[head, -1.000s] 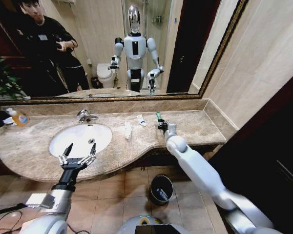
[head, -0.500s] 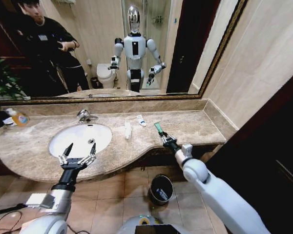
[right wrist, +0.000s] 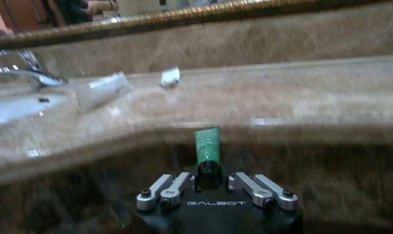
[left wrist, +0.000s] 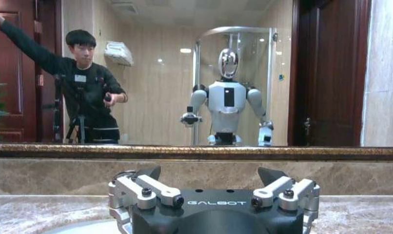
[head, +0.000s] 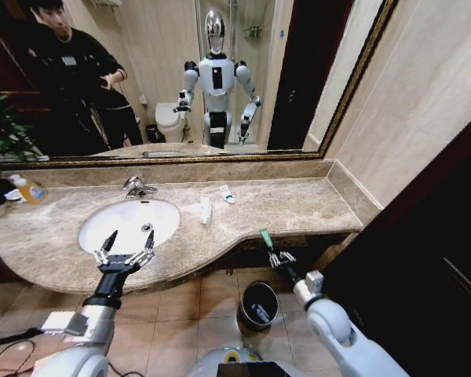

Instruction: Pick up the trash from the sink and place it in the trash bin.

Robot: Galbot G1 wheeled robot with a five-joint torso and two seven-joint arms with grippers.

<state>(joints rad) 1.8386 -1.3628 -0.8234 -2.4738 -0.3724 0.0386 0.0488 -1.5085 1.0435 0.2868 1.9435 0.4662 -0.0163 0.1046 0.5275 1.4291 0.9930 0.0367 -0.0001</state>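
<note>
Marble counter (head: 298, 206) lies beyond my right gripper (head: 278, 257), which is clamped on a green tube (head: 264, 237) off the edge, above the trash bin (head: 258, 304). My left gripper (head: 124, 253) hangs spread before the sink (head: 94, 224). From my right wrist the tube (right wrist: 207, 145) looks light, soft, probably slippery; "GALBOT" marks the gripper body.

Beige-brown marble countertop (head: 298, 206): white tube (head: 206, 209) and small white-blue tube (head: 227, 192) beside basin; orange-label clear bottle (head: 29, 188) far left. Tiled floor (head: 212, 302): round black bin (head: 259, 305).
</note>
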